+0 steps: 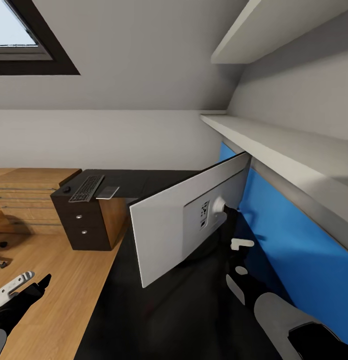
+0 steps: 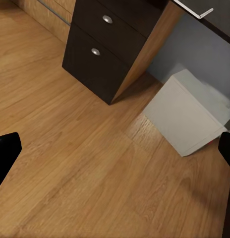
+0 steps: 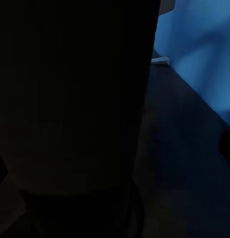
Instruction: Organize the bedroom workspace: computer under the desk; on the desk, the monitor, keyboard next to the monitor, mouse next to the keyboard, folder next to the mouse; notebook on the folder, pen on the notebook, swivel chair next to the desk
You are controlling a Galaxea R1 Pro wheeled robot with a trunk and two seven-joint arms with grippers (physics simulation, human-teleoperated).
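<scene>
The monitor [image 1: 179, 225] stands tilted on the black desk [image 1: 159, 315], its light grey back toward me. My right gripper [image 1: 233, 227] reaches in by the monitor's neck; its dark fingers merge with the desk, so its state is unclear. A large black surface [image 3: 70, 99] sits very close in the right wrist view. At the desk's far end lie the keyboard [image 1: 86, 188], the mouse [image 1: 67, 189] and a grey notebook [image 1: 108, 192]. My left gripper [image 1: 36, 287] hangs open over the wood floor, holding nothing. The computer [image 2: 189, 114] stands under the desk beside the drawer unit [image 2: 105, 44].
A blue wall panel [image 1: 294, 250] runs behind the desk under a long white shelf [image 1: 274, 135]. Light wooden low cabinets [image 1: 24, 195] stand at the left beyond the drawer unit [image 1: 86, 222]. Part of a chair's castor base [image 1: 1, 261] shows at the left edge.
</scene>
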